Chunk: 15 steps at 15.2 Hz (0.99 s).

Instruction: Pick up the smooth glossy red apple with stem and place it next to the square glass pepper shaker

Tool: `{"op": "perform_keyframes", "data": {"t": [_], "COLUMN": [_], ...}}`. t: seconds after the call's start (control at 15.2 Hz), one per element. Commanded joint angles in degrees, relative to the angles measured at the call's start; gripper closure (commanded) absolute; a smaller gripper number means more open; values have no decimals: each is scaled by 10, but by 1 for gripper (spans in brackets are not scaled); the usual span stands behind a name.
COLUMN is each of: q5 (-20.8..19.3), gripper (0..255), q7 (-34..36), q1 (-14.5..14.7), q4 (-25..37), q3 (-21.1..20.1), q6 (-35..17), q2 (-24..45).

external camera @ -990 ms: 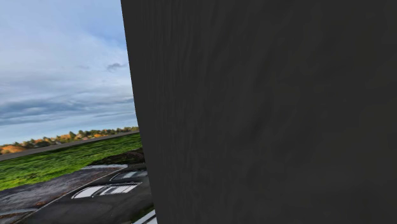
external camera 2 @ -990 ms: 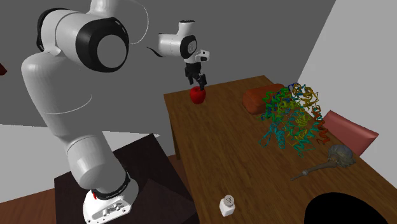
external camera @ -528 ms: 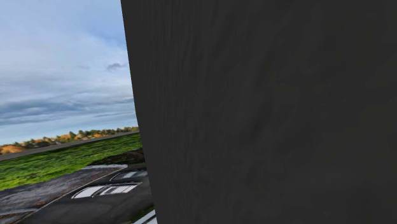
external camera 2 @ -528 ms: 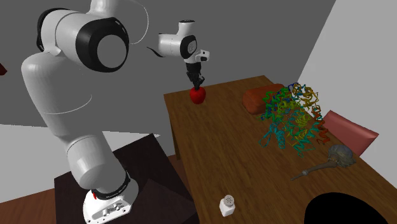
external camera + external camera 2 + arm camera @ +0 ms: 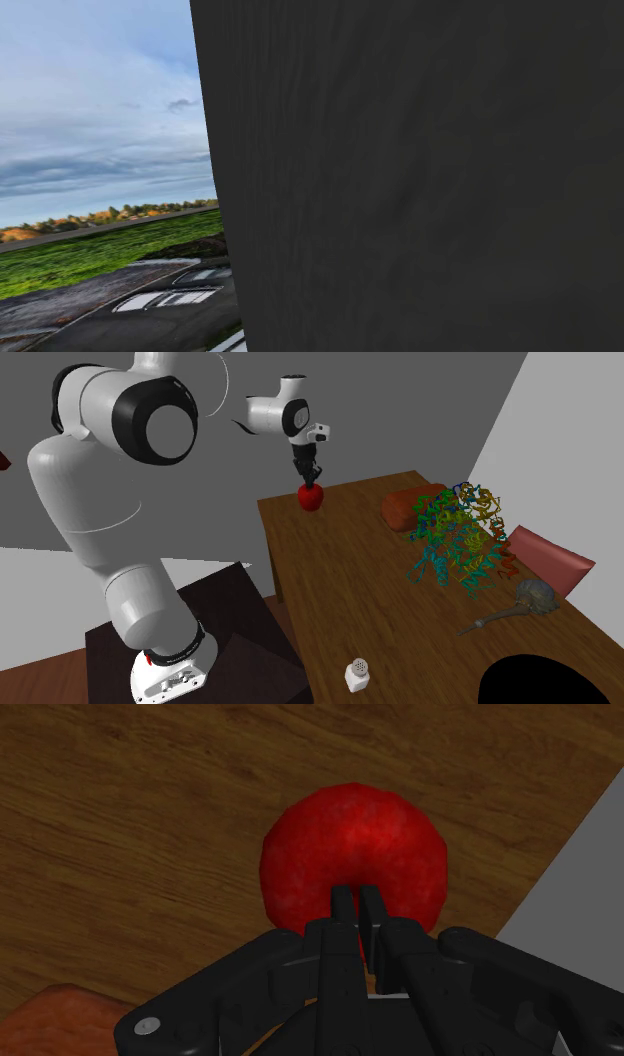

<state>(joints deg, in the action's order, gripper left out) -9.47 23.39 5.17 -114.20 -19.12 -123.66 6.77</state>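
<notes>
A glossy red apple (image 5: 311, 499) sits at the far corner of the brown wooden table (image 5: 340, 582), close to its edge. My black gripper (image 5: 311, 480) points straight down onto the apple's top. In the wrist view the gripper (image 5: 355, 899) is shut, its fingertips (image 5: 343, 904) nearly meeting on the crown of the apple (image 5: 350, 844); the stem is hidden between them. A small white-capped shaker (image 5: 358, 674) stands upright at the table's near edge, far from the apple.
On the table lie a red-brown cushion (image 5: 410, 504), a multicoloured tangled object (image 5: 460, 537), a pinkish-red flat piece (image 5: 550, 557) and a grey long-handled object (image 5: 520, 602). A round black area (image 5: 550, 682) shows at the near right. A dark panel (image 5: 420, 180) blocks the shoulder view.
The fingers went from open around the apple's top to shut. The hand has since straightened up and risen a little; the apple looks barely shifted.
</notes>
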Motion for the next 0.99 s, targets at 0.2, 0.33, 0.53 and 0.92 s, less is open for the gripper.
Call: {"op": "perform_keyframes", "data": {"t": [0.2,0.33,0.53,0.92], "q5": [9,12,16,22], "gripper": [255,255,255,255], "q7": [-8,-11,-16,-23], "q1": [-1,-1,-1,-1], "q4": [20,30,46,81], "q3": [-1,-2,-2,-2], "q6": [34,49,70,114], "q2": [-16,-20,-27,-36]}}
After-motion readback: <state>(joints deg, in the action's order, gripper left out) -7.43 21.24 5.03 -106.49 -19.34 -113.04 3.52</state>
